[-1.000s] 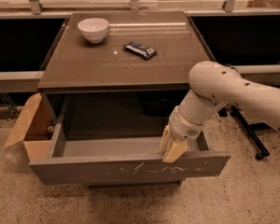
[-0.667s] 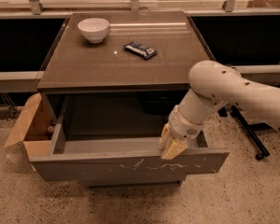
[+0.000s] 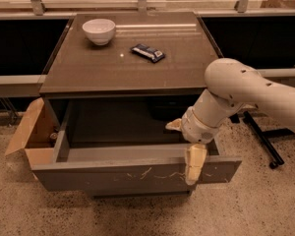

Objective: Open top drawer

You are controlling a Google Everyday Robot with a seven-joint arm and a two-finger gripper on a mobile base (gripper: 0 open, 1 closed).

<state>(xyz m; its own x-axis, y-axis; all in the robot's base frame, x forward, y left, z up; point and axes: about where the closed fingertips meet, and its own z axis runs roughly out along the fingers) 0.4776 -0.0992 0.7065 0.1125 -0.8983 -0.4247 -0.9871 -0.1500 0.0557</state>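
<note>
The top drawer (image 3: 113, 173) is pulled far out from under the brown table top, its grey front panel with pale scratch marks facing me. Its inside looks empty. My gripper (image 3: 185, 144) is at the drawer's front right, straddling the front panel's top edge. One pale finger (image 3: 194, 164) hangs over the outside of the panel; the other (image 3: 175, 125) points back inside the drawer. The fingers are spread wide apart, open. The white arm (image 3: 246, 87) reaches in from the right.
A white bowl (image 3: 99, 31) and a dark wrapped bar (image 3: 147, 52) lie on the table top (image 3: 128, 68). An open cardboard box (image 3: 30, 134) stands on the floor against the drawer's left side. A black stand leg (image 3: 263, 144) is at the right.
The gripper's fingers, close together at the panel's top edge before, have spread apart, one now over the panel's outside. The drawer stays pulled out about the same.
</note>
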